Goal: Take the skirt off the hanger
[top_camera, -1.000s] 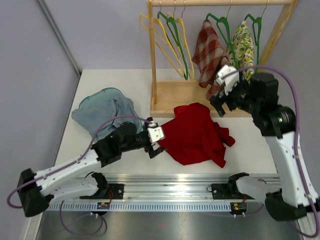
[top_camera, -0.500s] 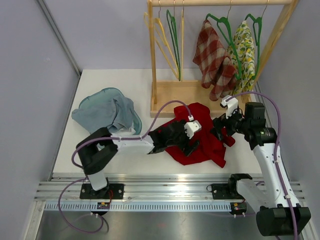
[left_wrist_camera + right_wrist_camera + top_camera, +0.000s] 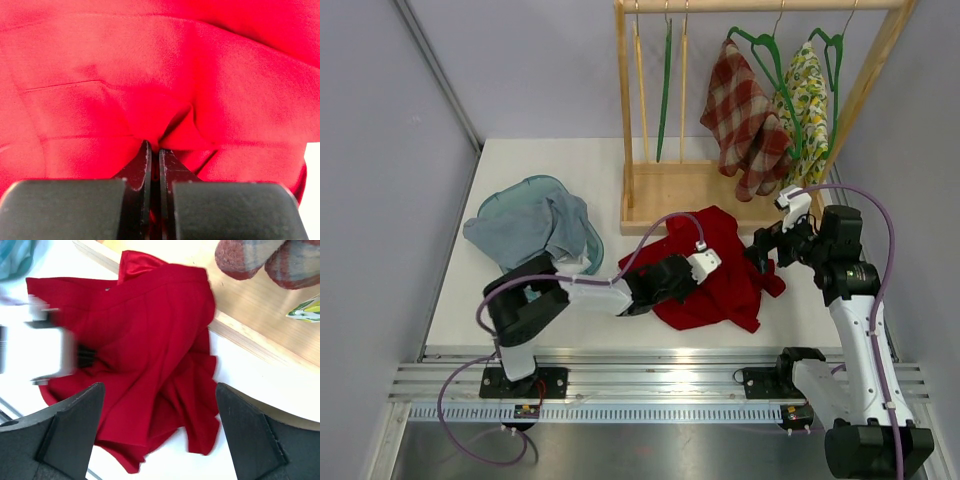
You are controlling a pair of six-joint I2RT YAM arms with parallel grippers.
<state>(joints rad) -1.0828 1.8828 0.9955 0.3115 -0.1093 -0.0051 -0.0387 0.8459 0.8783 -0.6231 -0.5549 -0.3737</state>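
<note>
A red skirt lies crumpled on the white table in front of the wooden rack, off any hanger. My left gripper rests on its left half and is shut on a pinched fold of the red cloth, the fingertips pressed together. My right gripper hovers open above the skirt's right edge, and the red skirt fills the space between its wide-apart fingers. Nothing is in the right jaws.
The wooden rack stands behind the skirt. It carries bare yellow and green hangers, a plaid garment and a floral garment on green hangers. A blue-grey cloth lies at the left of the table.
My left gripper reached right onto the red skirt and shut on a fold. My right arm came down from the plaid garment to hover over the skirt. The bare hangers swung.
</note>
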